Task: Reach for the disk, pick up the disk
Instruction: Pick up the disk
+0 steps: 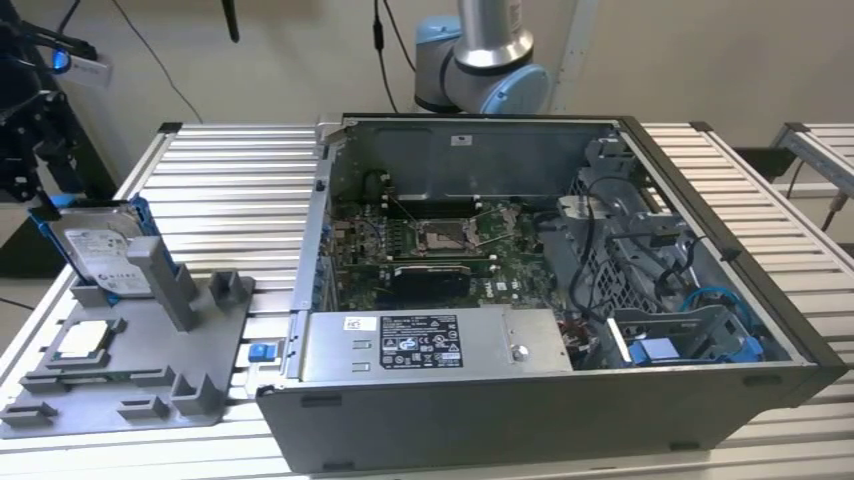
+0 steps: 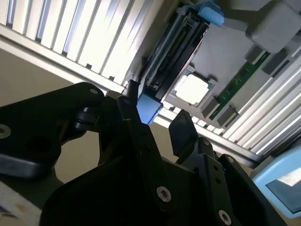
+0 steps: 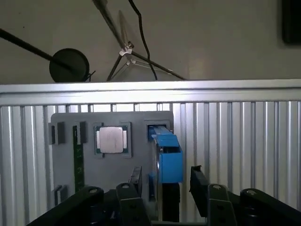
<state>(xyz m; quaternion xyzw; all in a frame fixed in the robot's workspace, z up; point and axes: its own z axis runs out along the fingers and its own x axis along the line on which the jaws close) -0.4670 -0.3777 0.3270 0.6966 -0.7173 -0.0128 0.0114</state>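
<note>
The disk [image 1: 104,250] stands on edge in a slot of the grey holder [image 1: 127,395] at the exterior view's left; it is silver-grey with a white label and blue side rails. My gripper [image 1: 51,205] hangs just above and beside its upper end. In the first wrist view the disk [image 3: 167,162] appears edge-on with its blue rail facing me, and my gripper [image 3: 167,181] is open with one black finger on each side, a small gap to each. The second wrist view has the disk [image 2: 171,56] running away from my open gripper [image 2: 155,120], whose fingertips flank the blue rail end.
A small square silver chip [image 1: 83,340] lies flat in the holder near the disk, and a green memory stick [image 3: 77,160] stands beside it. The open computer case [image 1: 534,300] takes up the table's middle and right. The slatted metal table [image 1: 234,190] ends close to the left of the holder.
</note>
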